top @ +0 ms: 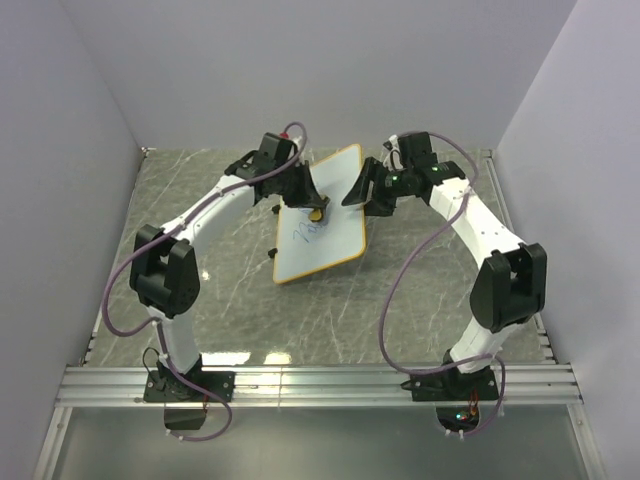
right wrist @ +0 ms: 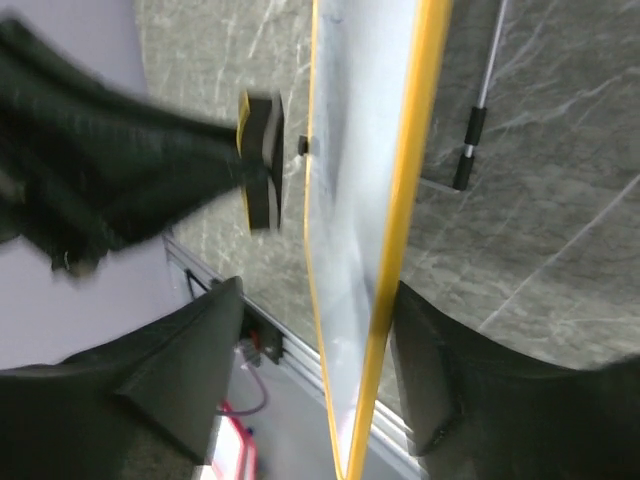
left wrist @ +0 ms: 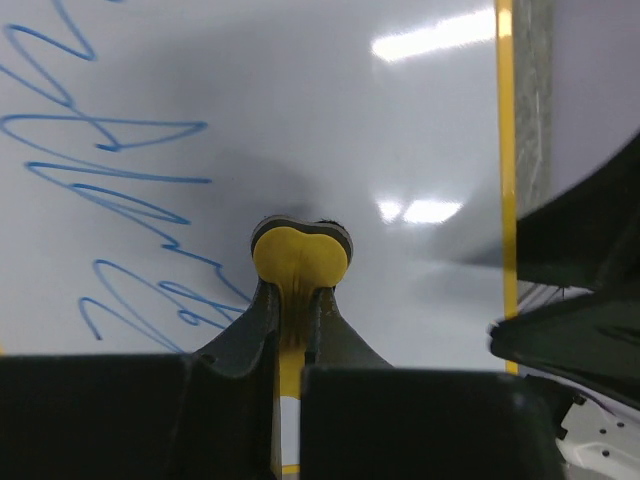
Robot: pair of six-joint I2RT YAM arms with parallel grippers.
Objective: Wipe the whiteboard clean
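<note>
Evidently the whiteboard [top: 322,222] stood tilted near the middle of the marbled table [top: 300,320], between the two arms. Its written face was turned toward the left arm, and the blue scribbles [left wrist: 110,190] were not yet wiped. The left gripper [left wrist: 298,290] was pinched tight on the small yellow-and-black eraser [left wrist: 300,252], holding it by its narrow edge so that the pad faced the board. In the left wrist view the eraser sat over bare white surface just right of the writing; whether it touched the board I could not tell. The right gripper [right wrist: 318,300] had its jaws apart, straddling the orange rim [right wrist: 405,230] with one finger on each face. A gap showed on the written side, so nothing was clamped. That placement read as bracing: a board tipped on edge would likely slide or fall under a wiping push, and a hold on the opposite rim would give the eraser something to press against. Behind the board a thin grey rod [right wrist: 472,140] with a black sleeve was visible, possibly its prop. Judging by the ink, the erasing had hardly begun.
</note>
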